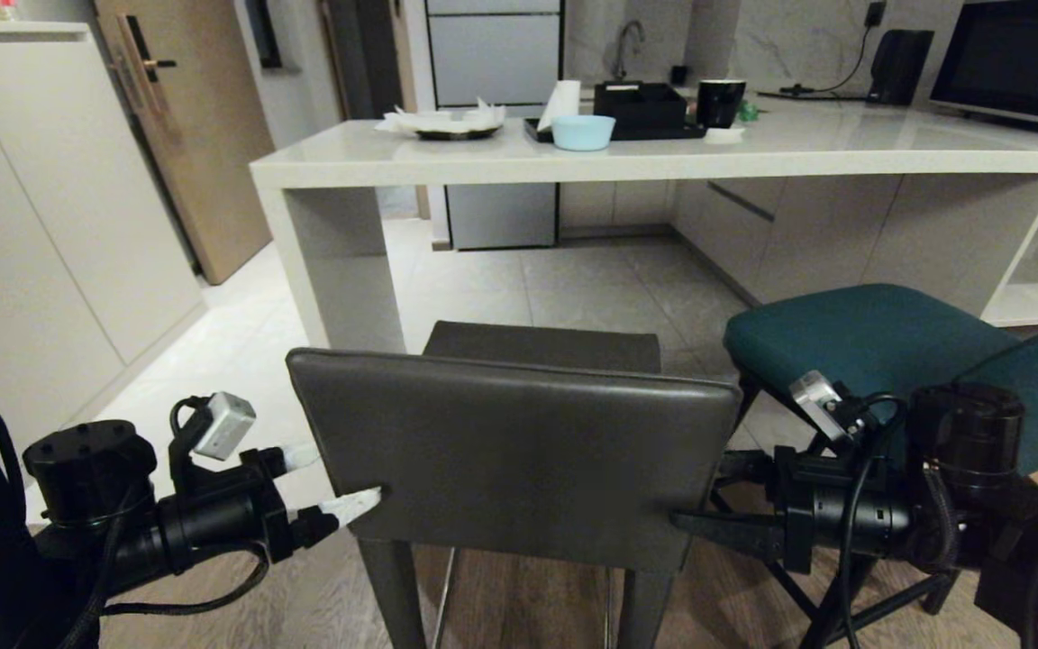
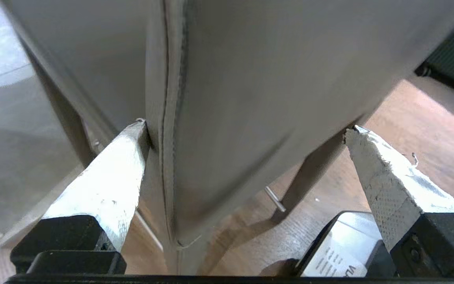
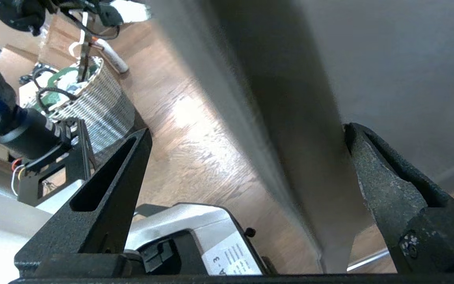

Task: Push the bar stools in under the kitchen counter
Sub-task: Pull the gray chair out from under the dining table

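The dark grey bar stool (image 1: 519, 460) stands right before me, its low back (image 2: 250, 59) facing me and its seat pointing at the kitchen counter (image 1: 663, 153). The teal bar stool (image 1: 861, 333) stands to its right, a little nearer the counter. My left gripper (image 1: 330, 482) is open and straddles the left edge of the grey back, one white-taped finger (image 2: 108, 173) on each side. My right gripper (image 1: 717, 496) is open and straddles the right edge of the back (image 3: 388, 59), with a black finger (image 3: 373, 177) close against it.
On the counter sit a blue bowl (image 1: 583, 132), a black mug (image 1: 720, 102), a plate of napkins (image 1: 447, 122) and a microwave (image 1: 1015, 59). The counter's slab side panel (image 1: 339, 270) stands ahead on the left. A wicker basket (image 3: 93, 98) stands on the wooden floor behind me.
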Robot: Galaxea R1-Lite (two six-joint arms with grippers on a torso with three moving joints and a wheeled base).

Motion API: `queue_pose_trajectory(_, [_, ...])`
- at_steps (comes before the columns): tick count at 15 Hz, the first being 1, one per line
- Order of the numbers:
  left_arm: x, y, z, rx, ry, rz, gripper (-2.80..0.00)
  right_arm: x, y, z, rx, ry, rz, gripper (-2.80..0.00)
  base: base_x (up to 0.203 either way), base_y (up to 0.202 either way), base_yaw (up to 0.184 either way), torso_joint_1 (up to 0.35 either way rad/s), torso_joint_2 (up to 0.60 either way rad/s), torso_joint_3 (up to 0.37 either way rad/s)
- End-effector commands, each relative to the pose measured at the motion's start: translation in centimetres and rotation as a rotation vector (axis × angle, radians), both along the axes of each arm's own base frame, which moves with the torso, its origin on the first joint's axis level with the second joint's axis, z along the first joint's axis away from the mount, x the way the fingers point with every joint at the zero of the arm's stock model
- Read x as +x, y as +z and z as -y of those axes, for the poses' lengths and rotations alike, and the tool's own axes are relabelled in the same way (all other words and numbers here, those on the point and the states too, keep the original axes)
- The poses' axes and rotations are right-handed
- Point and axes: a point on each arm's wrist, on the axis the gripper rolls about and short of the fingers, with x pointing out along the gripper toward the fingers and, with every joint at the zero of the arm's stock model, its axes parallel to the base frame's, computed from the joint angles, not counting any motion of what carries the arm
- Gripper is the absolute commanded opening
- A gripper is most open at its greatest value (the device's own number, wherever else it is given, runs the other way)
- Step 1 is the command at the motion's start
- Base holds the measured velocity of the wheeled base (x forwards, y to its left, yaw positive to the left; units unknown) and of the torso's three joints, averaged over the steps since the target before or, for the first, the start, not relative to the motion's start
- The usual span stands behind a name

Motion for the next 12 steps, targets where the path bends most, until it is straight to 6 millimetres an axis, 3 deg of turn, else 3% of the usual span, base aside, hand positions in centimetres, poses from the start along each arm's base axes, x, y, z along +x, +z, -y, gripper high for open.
queue_pose_trajectory(1, [-0.4, -0.1, 0.2, 0.01, -0.014, 0.008, 0.0, 0.0, 0.1, 0.0, 0.003, 0.001, 0.009, 0.0, 0.0, 0.0, 0.0, 0.0, 0.0, 0.0])
queue_pose_trajectory(7, [0.5, 0.0, 0.2, 0.019, -0.021, 0.044, 0.0, -0.3, 0.3, 0.0, 0.005, 0.003, 0.016, 0.0, 0.0, 0.0, 0.0, 0.0, 0.0, 0.0])
queue_pose_trajectory(12, [2.8, 0.6, 0.1, -0.006, -0.003, 0.083, 0.0, -2.0, 0.7, -0.4, 0.008, 0.028, 0.033, 0.0, 0.0, 0.0, 0.0, 0.0, 0.0, 0.0])
